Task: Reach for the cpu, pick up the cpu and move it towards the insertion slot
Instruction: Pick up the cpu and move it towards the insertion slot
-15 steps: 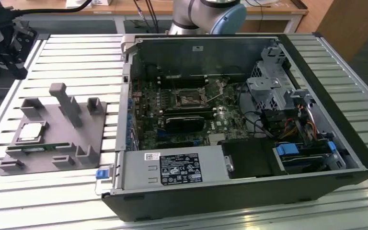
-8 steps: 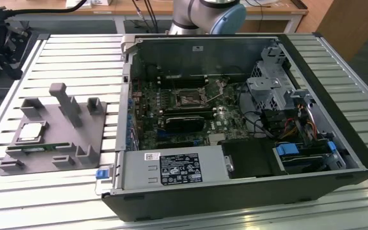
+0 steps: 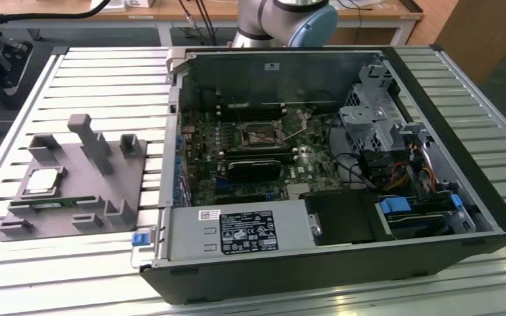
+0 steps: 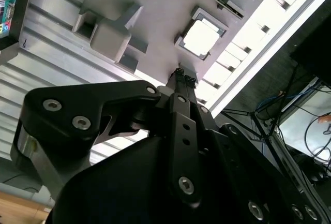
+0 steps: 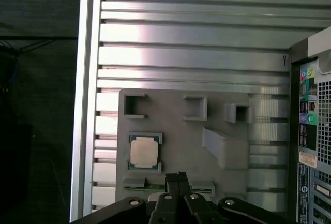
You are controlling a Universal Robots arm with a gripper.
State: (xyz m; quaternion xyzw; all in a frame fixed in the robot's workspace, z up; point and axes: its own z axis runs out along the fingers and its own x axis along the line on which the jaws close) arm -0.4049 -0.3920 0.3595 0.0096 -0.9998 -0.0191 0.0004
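Note:
The cpu, a small square chip with a silvery top, lies flat in a recess of the grey fixture on the exterior view's left. Both wrist views look down on the cpu from well above. My gripper hangs over the fixture's edge beside the cpu, its black fingers pressed together with nothing between them. The insertion slot, a dark square socket in a silvery bracket, sits on the motherboard inside the open computer case.
A thin green memory stick lies in the fixture just in front of the cpu. Upright grey posts rise from the fixture. The slatted metal table carries everything. The case's rear panel stands close to the fixture.

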